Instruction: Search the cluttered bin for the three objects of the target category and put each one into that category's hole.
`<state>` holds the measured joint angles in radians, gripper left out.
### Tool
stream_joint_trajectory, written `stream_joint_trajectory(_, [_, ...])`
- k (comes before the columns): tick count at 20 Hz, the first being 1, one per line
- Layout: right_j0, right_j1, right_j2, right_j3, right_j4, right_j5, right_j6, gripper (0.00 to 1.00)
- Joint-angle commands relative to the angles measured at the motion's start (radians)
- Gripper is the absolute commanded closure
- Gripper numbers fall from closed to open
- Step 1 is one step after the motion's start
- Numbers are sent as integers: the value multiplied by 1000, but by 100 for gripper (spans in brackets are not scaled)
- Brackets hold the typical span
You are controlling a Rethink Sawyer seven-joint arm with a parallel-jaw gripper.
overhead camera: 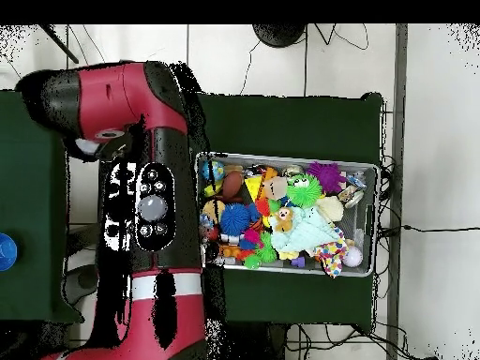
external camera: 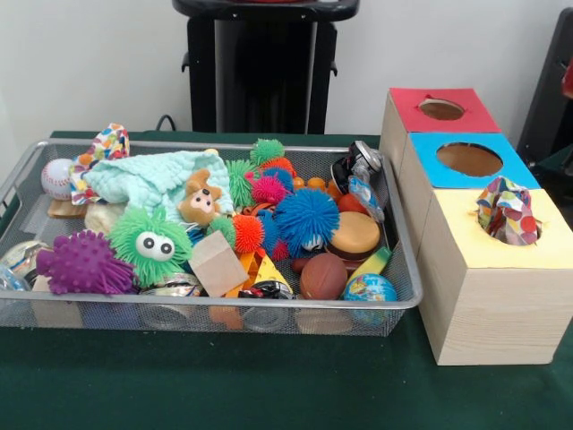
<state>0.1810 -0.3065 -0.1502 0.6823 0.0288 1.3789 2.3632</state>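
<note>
A printed cloth (external camera: 507,213) sits bunched in the hole (external camera: 512,226) of the yellow-topped box (external camera: 488,278), just right of the bin (external camera: 206,309). At the bin's far left corner, another printed cloth (external camera: 107,148) drapes over the rim beside a mint cloth (external camera: 148,179). Overhead, the arm (overhead camera: 155,187) shows left of the bin; whether its gripper is wide or closed cannot be told.

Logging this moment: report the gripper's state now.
Gripper: cannot be told; the arm hides it from overhead, and the front view does not show it.
</note>
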Motion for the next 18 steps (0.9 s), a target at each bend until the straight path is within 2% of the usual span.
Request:
stream_joint_trajectory(1, [-19, -33, 84, 318, 6, -218, 16, 100])
stream_joint_trajectory(6, [-34, -19, 90, 367, -16, -342, 5, 100])
stream_joint_trajectory(11, [-43, -26, 74, 374, -17, -328, -13, 100])
stream_joint_trajectory(13, [-41, -21, 64, 362, -34, -286, -44, 100])
stream_joint_trajectory(18, [-45, -27, 62, 361, -65, -281, -107, 100])
